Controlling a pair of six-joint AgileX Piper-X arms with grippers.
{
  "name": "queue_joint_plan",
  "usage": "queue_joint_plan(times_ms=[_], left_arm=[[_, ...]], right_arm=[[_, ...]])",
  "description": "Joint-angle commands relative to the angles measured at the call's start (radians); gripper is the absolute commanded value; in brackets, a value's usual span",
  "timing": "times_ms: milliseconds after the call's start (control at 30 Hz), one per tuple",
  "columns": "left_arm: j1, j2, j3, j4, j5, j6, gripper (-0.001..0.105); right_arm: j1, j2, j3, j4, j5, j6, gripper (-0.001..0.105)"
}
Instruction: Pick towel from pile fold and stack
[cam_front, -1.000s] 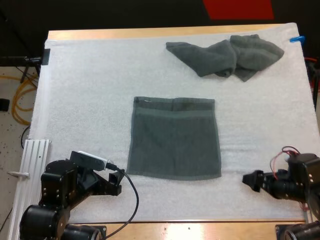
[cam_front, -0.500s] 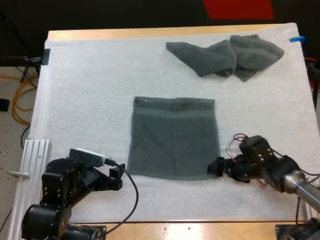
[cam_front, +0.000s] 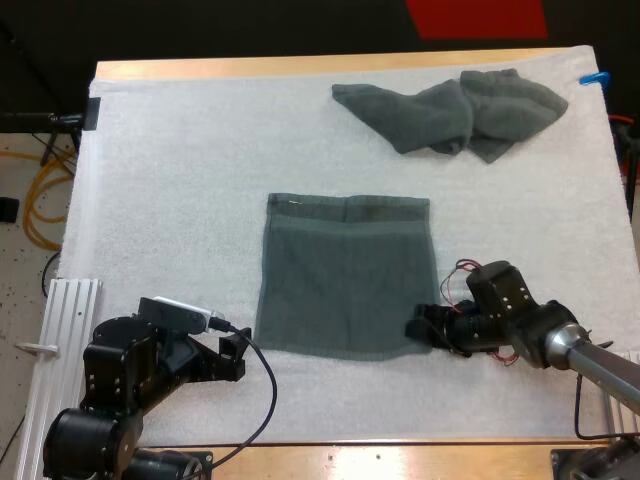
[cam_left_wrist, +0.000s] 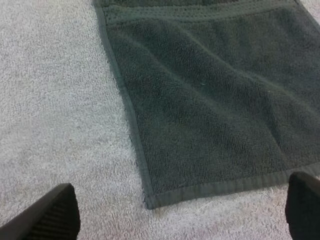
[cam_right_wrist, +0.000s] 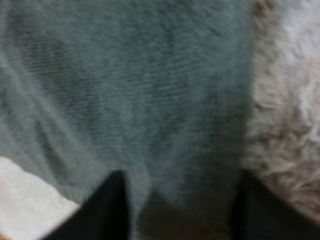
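Observation:
A dark grey-green towel (cam_front: 348, 275) lies flat in the middle of the white mat (cam_front: 170, 180). A crumpled towel (cam_front: 450, 110) sits at the far right of the mat. My left gripper (cam_front: 235, 357) is open just off the flat towel's near left corner. In the left wrist view its fingers (cam_left_wrist: 55, 210) stand wide apart, with the towel (cam_left_wrist: 210, 100) and its hemmed corner ahead of them. My right gripper (cam_front: 420, 325) is at the towel's near right corner. Its fingers (cam_right_wrist: 112, 205) stand apart, low over the towel (cam_right_wrist: 130, 90) beside its right edge.
An aluminium rail (cam_front: 65, 320) runs along the mat's near left side. The table's wooden front edge (cam_front: 400, 455) is close behind both arms. Bare mat lies between the flat towel and the crumpled one.
My right arm has swung left from the mat's near right side to the flat towel's near right corner. The left arm and both towels have stayed put.

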Motion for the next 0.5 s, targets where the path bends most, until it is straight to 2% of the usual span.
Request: queue_joint_plan(times_ms=[0, 100, 167, 333, 467], left_arm=[[0.001, -0.005, 0.001, -0.011, 0.006, -0.011, 0.08], [0.001, -0.005, 0.003, -0.011, 0.007, -0.011, 0.08], [0.001, -0.005, 0.01, -0.011, 0.034, -0.005, 0.08], [0.001, 0.051, 0.053, -0.013, 0.088, -0.028, 0.08], [0.001, 0.175, 0.086, -0.053, 0.109, -0.028, 0.08]], right_arm=[[0.003, 0.007, 0.008, 0.016, -0.014, 0.002, 0.025], [0.003, -0.01, 0.008, 0.028, 0.005, 0.0, 0.007], [0.003, -0.031, 0.008, 0.04, 0.026, -0.003, 0.0], [0.003, -0.1, 0.008, 0.089, 0.041, -0.02, 0.0], [0.003, -0.145, 0.008, 0.127, 0.051, -0.033, 0.0]])
